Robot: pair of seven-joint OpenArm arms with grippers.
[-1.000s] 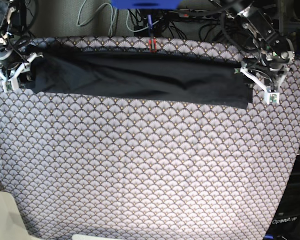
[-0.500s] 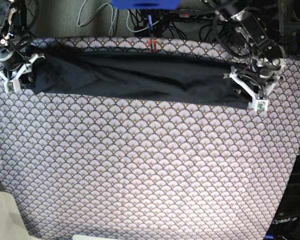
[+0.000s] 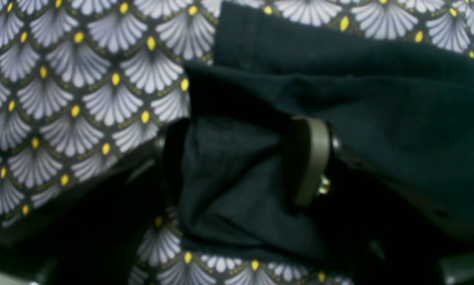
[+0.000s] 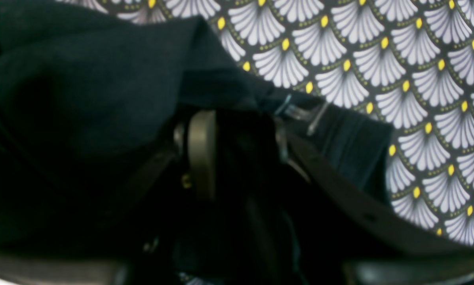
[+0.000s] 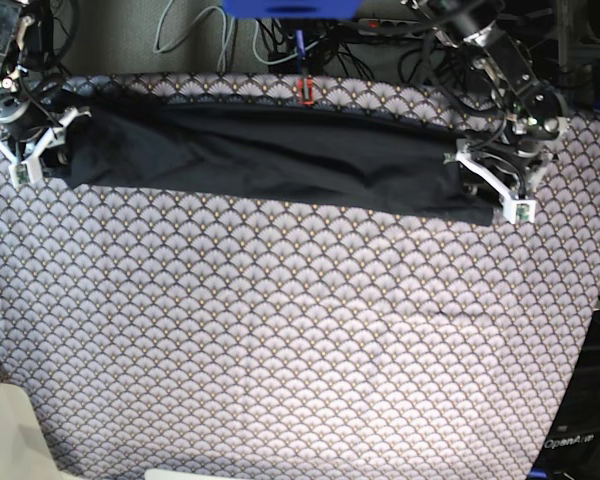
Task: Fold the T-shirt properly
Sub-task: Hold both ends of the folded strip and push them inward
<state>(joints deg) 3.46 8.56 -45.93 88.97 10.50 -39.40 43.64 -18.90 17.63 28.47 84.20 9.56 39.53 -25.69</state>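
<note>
Black soft-fabric T-shirt (image 5: 270, 150) lies as a long band across far edge of grey scallop-patterned cloth (image 5: 300, 340). Left gripper (image 5: 495, 185) is part open over one end & right gripper (image 5: 35, 145) pinches the other.

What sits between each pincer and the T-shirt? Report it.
Nothing visible. The left pincer is part open over the T-shirt at one end of the folded band, and the right pincer grips the other end. Only the patterned cloth lies in front of the shirt.
</note>
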